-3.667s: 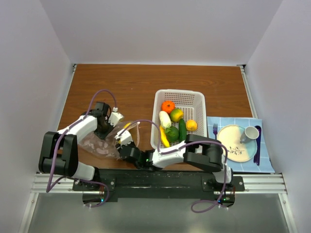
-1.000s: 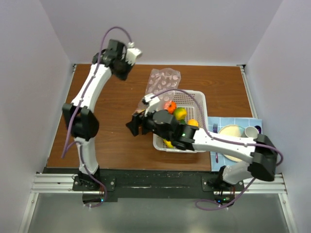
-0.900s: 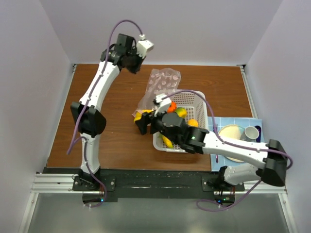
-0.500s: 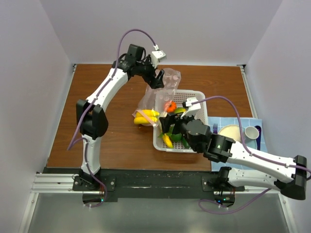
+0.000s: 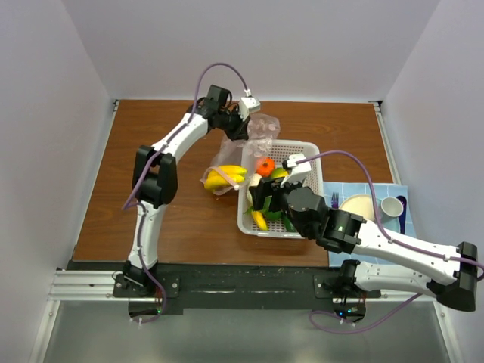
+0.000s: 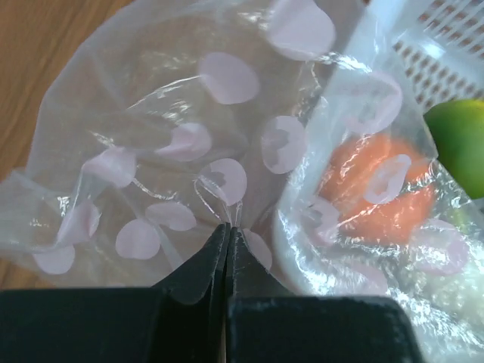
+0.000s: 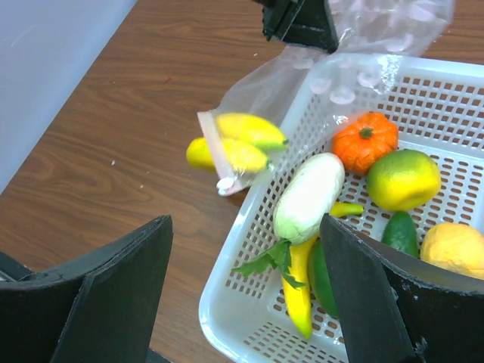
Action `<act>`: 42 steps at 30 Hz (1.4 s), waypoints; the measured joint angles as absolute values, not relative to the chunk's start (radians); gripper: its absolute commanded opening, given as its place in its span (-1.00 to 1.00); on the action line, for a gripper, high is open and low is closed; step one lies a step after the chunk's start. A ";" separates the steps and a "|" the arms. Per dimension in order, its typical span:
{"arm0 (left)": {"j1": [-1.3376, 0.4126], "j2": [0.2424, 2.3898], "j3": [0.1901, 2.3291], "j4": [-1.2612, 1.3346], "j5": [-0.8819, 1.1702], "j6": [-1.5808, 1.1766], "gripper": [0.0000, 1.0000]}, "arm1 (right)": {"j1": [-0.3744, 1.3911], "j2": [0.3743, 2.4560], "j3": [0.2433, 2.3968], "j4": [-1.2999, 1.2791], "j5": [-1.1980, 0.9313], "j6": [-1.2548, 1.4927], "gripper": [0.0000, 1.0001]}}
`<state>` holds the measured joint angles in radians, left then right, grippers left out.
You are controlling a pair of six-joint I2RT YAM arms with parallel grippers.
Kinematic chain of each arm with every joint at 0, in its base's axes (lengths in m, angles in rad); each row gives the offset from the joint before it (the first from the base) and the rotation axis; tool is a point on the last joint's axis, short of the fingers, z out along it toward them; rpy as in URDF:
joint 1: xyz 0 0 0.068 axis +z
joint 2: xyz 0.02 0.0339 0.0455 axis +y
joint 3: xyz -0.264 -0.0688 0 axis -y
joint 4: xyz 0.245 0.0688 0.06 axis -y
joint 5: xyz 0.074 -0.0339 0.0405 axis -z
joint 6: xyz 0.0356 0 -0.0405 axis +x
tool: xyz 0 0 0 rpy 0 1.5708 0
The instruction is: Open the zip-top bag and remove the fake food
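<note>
The zip-top bag hangs mouth-down over the basket's far left corner. My left gripper is shut on its upper end, and in the left wrist view the fingertips pinch the dotted film. Two yellow fake food pieces sit in the bag's lower end by the zip strip, left of the basket. More fake food lies in the basket: an orange piece, a white piece and a green-yellow piece. My right gripper is open and empty above the basket's near left corner.
The white perforated basket stands right of centre. A blue mat with a cream plate, a cup and cutlery lies at the right edge. White walls close in the table on three sides.
My left arm swung in from the left and shut on the bag's upper end. My right arm moved right, over the basket. The yellow pieces stayed at the bag's lower end.
</note>
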<state>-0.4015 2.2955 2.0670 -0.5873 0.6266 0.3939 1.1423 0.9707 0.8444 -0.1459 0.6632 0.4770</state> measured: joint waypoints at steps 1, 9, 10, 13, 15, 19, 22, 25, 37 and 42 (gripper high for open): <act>-0.395 2.291 2.035 -0.575 0.596 0.402 -1.00 | 1.142 0.973 0.844 -0.145 0.662 0.477 0.65; -0.255 2.190 1.630 -0.451 0.445 0.416 -1.00 | 1.142 1.069 0.847 -0.119 0.625 0.471 0.65; -0.233 2.167 1.600 -0.448 0.429 0.416 -1.00 | 1.142 1.084 0.847 -0.113 0.617 0.471 0.66; -0.160 2.093 1.493 -0.427 0.329 0.414 -1.00 | 1.142 1.157 0.867 -0.086 0.583 0.469 0.69; -0.135 2.043 1.417 -0.400 0.263 0.409 -1.00 | 1.143 1.230 0.897 -0.055 0.548 0.470 0.72; -0.139 1.946 1.280 -0.374 0.102 0.395 -1.00 | 1.173 1.398 0.970 0.012 0.497 0.481 0.75; -0.143 1.887 1.196 -0.360 0.010 0.381 -1.00 | 1.208 1.550 1.041 0.067 0.469 0.507 0.74; -0.127 1.813 1.095 -0.349 -0.063 0.377 -1.00 | 1.229 1.692 1.097 0.115 0.440 0.532 0.73; -0.008 1.670 0.906 -0.347 -0.191 0.408 -1.00 | 1.307 1.955 1.184 0.229 0.347 0.440 0.45; -0.008 1.670 0.905 -0.346 -0.191 0.412 -1.00 | 1.319 1.959 1.231 0.255 0.346 0.383 0.40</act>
<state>-0.0078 1.6703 0.9054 -0.3458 -0.1909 0.4122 1.3193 1.9594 1.2312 0.2546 0.3462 0.3828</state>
